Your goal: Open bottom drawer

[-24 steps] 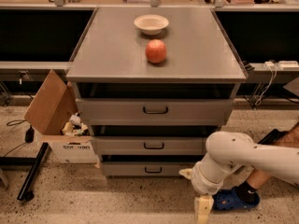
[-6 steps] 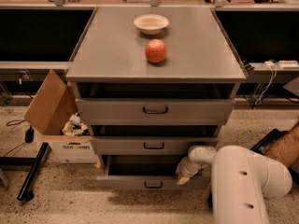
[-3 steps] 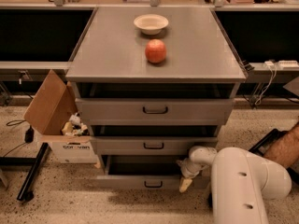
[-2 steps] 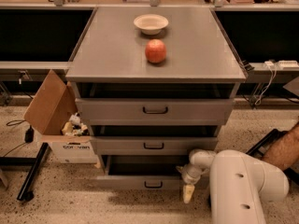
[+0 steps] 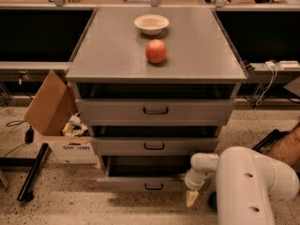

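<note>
The bottom drawer (image 5: 126, 183) is the lowest grey front of the cabinet, with a small dark loop handle (image 5: 153, 187) at its centre. It stands pulled out a little, with a dark gap above its front. My gripper (image 5: 192, 198) hangs at the end of the white arm (image 5: 243, 182), in front of the right part of the drawer front, near its lower edge, pointing down at the floor. It is clear of the handle and holds nothing.
The middle drawer (image 5: 154, 146) and top drawer (image 5: 155, 110) sit above. A red apple (image 5: 156, 51) and a white bowl (image 5: 151, 23) rest on the cabinet top. An open cardboard box (image 5: 56, 121) stands on the floor at the left, with a black bar beside it.
The bottom drawer has come out since eight seconds ago. In the last second my gripper has moved down and slightly right, away from the drawer front.
</note>
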You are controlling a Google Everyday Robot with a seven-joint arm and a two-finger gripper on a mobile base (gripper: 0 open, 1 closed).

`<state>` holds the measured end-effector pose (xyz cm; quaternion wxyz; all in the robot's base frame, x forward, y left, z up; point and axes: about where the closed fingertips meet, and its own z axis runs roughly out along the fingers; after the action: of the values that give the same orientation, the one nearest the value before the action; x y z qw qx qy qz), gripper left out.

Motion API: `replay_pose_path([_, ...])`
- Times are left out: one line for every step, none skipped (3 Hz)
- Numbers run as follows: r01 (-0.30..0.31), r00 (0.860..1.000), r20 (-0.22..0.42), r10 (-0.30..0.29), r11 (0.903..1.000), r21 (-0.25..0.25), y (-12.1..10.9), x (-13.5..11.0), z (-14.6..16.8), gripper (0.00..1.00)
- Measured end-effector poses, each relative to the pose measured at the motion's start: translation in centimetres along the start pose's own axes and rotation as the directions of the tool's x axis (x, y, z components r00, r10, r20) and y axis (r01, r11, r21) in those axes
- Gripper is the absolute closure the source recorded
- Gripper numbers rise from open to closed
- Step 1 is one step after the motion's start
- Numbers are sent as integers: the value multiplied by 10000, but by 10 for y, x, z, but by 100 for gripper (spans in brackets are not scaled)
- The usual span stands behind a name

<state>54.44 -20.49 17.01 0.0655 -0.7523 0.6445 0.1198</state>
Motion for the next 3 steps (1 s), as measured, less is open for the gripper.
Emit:
replay_pose_path([229, 9996, -190, -232, 9996, -142, 32, -10, -13, 42])
replay_pose_path([214, 9996, -196, -216, 9997, -106, 58, -14, -23, 66])
replay_pose_path([-93, 10000, 14, 93, 9998, -149, 83, -10, -28, 96])
